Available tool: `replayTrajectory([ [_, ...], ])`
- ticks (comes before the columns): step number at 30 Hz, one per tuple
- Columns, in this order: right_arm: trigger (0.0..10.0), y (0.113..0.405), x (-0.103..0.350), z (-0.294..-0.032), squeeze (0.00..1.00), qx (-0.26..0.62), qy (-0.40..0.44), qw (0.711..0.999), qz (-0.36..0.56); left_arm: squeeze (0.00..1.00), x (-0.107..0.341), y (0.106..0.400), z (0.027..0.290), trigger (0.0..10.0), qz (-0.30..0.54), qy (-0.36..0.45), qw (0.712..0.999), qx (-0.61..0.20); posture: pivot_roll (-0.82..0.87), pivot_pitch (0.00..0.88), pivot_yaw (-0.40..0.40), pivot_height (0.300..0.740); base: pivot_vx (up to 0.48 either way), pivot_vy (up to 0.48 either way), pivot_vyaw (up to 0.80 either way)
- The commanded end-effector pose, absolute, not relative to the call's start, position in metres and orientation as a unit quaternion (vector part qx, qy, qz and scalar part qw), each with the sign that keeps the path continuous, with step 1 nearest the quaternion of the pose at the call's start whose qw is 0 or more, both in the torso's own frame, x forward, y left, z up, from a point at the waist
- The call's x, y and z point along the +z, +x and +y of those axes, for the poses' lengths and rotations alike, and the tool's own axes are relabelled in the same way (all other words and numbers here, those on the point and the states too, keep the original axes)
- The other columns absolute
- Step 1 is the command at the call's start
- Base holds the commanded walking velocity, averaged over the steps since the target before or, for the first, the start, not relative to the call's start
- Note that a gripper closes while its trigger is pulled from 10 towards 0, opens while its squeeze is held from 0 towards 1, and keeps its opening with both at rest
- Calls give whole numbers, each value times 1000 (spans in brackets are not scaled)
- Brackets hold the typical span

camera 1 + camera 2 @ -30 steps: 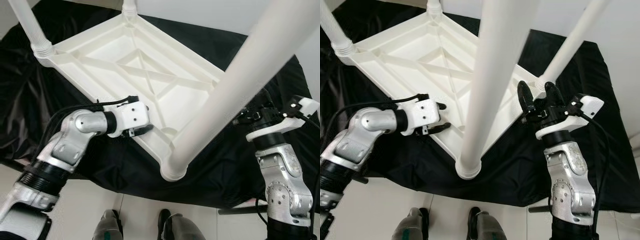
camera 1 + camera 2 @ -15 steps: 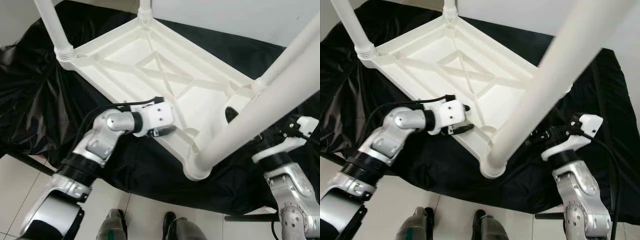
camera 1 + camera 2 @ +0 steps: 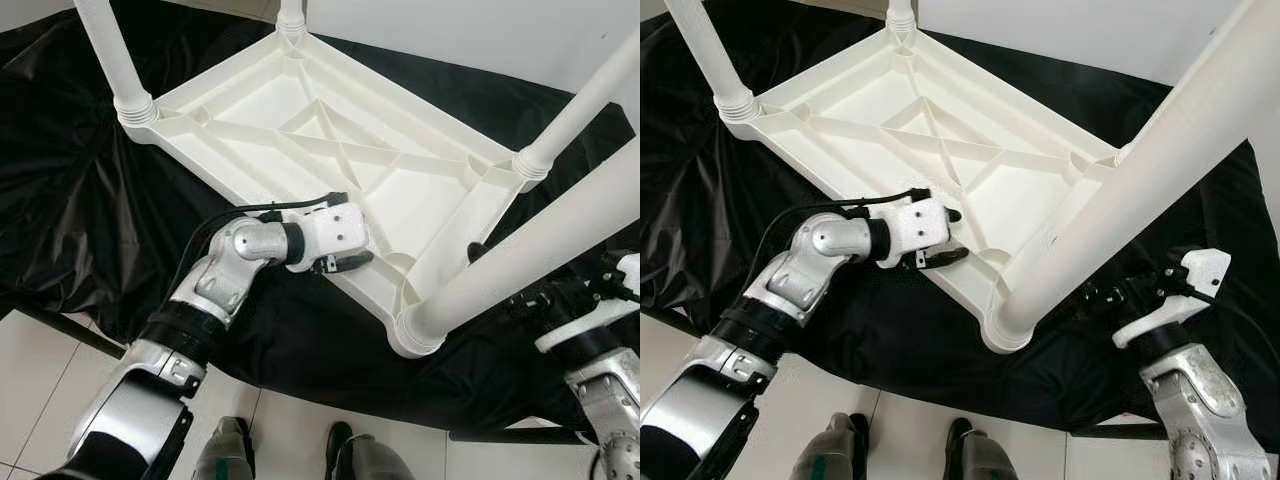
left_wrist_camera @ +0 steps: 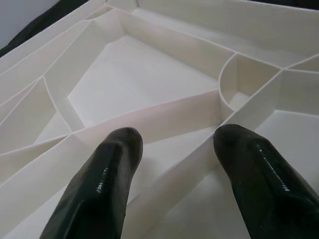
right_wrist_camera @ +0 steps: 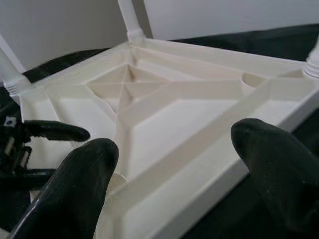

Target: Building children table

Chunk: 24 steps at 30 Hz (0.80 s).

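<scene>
Left gripper (image 3: 352, 262) sits at the near long edge of the upturned table (image 3: 300, 130), fingers spread and straddling an inner rib, both inside the frame. Left wrist view backs this up: the two fingers (image 4: 99, 184) are apart with a rib running between them, and I see no squeeze on it. Right gripper (image 5: 174, 184) is also spread, empty, hanging off the table's right side, low behind the near leg (image 3: 1120, 190) and aimed across the underside.

Table lies top-down on the cloth, legs up. All four corners look to have legs in: near leg, far-left leg (image 3: 115, 55), far leg (image 3: 290, 12), right leg (image 3: 585, 105).

Handling, my read:
- Moulded plastic, hollow tube legs, so likely light and will shift on the cloth if pushed.
- Rim and cross ribs look stiff, but the glossy plastic is likely slippery for the fingers.
- Best holds: the rim wall near the left gripper, or a leg near its threaded collar. Grabbing a leg high up gives leverage that could strain the socket.

Near leg's socket is just right of the left gripper, along the same rim.
</scene>
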State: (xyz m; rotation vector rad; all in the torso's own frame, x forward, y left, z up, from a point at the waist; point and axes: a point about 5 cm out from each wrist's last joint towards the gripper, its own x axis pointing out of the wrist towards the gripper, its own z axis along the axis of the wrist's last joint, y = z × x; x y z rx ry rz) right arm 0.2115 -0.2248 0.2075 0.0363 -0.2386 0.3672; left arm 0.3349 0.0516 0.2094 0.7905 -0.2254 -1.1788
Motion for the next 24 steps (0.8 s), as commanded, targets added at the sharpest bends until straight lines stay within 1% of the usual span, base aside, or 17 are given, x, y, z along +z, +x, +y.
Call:
replayTrajectory([
  [1,10000,207,203,-226,0,189,13,976,-108,0,205,340,66,10000,-112,356,789,-489,13,256,-48,740,0,0,0],
  [2,10000,203,198,-226,0,197,26,975,-103,0,206,341,73,10000,-104,348,789,-497,13,256,-48,740,0,0,0],
  [5,10000,200,195,-227,0,203,36,973,-100,0,207,342,78,10000,-100,340,789,-501,13,256,-48,740,0,0,0],
  [7,10000,196,189,-231,0,196,45,975,-89,0,212,340,90,10000,-93,302,791,-524,-2,255,-42,740,0,0,0],
  [8,10000,196,189,-231,0,196,45,975,-89,0,212,340,90,10000,-93,302,791,-524,-2,255,-42,740,0,0,0],
  [9,10000,195,188,-231,0,193,49,976,-88,0,215,336,96,10000,-95,282,788,-539,-4,254,-39,740,0,0,0],
  [10,10000,195,188,-231,0,193,49,976,-88,0,215,336,96,10000,-95,282,788,-539,-4,254,-39,740,0,0,0],
  [11,10000,194,187,-230,0,192,52,976,-88,0,218,331,101,10000,-91,253,783,-560,-7,253,-38,740,0,0,0],
  [12,10000,194,187,-230,0,192,52,976,-88,0,218,331,101,10000,-91,253,783,-560,-7,253,-38,740,0,0,0],
  [13,10000,194,186,-229,0,192,54,976,-88,0,220,322,105,10000,-91,229,771,-587,-8,253,-36,740,0,0,0],
  [14,10000,194,186,-229,0,192,54,976,-88,0,220,322,105,10000,-91,229,771,-587,-8,253,-36,740,0,0,0],
  [15,10000,194,186,-227,0,193,55,975,-89,0,220,305,106,10000,-92,203,741,-633,-11,250,-39,740,0,0,0],
  [17,10000,194,186,-227,0,193,55,975,-89,0,220,305,106,10000,-92,203,741,-633,-11,250,-39,740,0,0,0],
  [18,10000,194,186,-227,0,195,55,975,-90,0,220,299,106,10000,-91,201,729,-648,-11,250,-39,740,0,0,0],
  [19,10000,194,186,-227,0,195,55,975,-90,0,220,299,106,10000,-91,201,729,-648,-11,250,-39,740,0,0,0],
  [22,10000,188,186,-223,0,224,45,970,-85,0,208,282,104,10000,-68,225,691,-684,-6,249,-44,740,0,0,0],
  [24,10000,186,185,-222,0,233,42,968,-82,0,205,280,103,10000,-64,231,684,-689,-6,249,-44,740,0,0,0],
])
